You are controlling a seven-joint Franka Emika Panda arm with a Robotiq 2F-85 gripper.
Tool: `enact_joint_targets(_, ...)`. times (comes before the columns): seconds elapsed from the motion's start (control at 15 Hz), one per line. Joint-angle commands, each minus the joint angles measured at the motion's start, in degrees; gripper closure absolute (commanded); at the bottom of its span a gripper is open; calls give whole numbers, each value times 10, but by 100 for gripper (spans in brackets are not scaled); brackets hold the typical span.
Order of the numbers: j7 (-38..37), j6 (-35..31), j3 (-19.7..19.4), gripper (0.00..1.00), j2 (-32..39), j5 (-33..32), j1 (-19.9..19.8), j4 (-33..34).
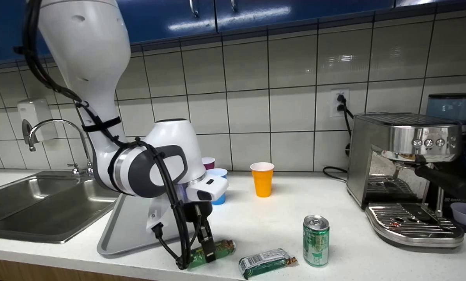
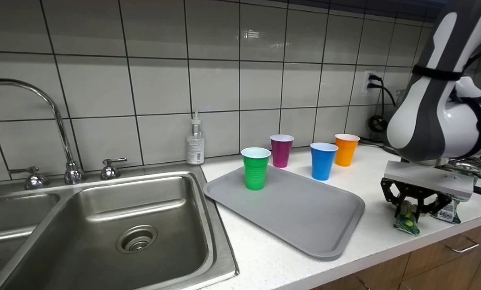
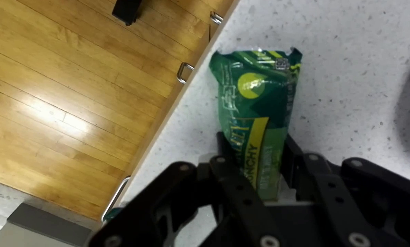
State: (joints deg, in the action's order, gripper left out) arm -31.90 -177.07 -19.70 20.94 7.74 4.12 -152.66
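Note:
A green granola bar wrapper with a yellow stripe (image 3: 256, 96) lies between the fingers of my gripper (image 3: 254, 145). Both fingers press against its long sides, with its far end sticking out past them. In both exterior views the gripper (image 1: 208, 246) points down at the countertop around this bar (image 1: 224, 248), close to the front edge; the bar's end also shows under the fingers (image 2: 407, 223). It is not yet lifted off the counter. A second green wrapped bar (image 1: 266, 263) lies beside it, and a green can (image 1: 316, 240) stands upright beyond that.
A grey tray (image 2: 296, 217) carries a green cup (image 2: 256, 171). Purple (image 2: 281, 152), blue (image 2: 323, 163) and orange (image 2: 346, 151) cups stand behind. A steel sink (image 2: 208, 278) adjoins the tray. A coffee machine (image 1: 404, 132) stands near the can.

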Motion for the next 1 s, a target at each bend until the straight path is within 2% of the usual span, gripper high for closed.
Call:
enact_joint_targets(0.0,24,2,-30,88,-22,10,32,-10)
enact_joint_targets(0.13,25,8,-56,88,-29,3,59,-9)
enact_joint_targets(0.2,7,13,-71,88,-35,-21,71,-9)
enact_joint_targets(0.53,6,34,-161,88,-52,-64,169,1)
enact_joint_targets(0.73,4,49,-191,88,-59,-82,216,11)
enact_joint_targets(0.93,5,67,-200,88,-68,-92,246,23)
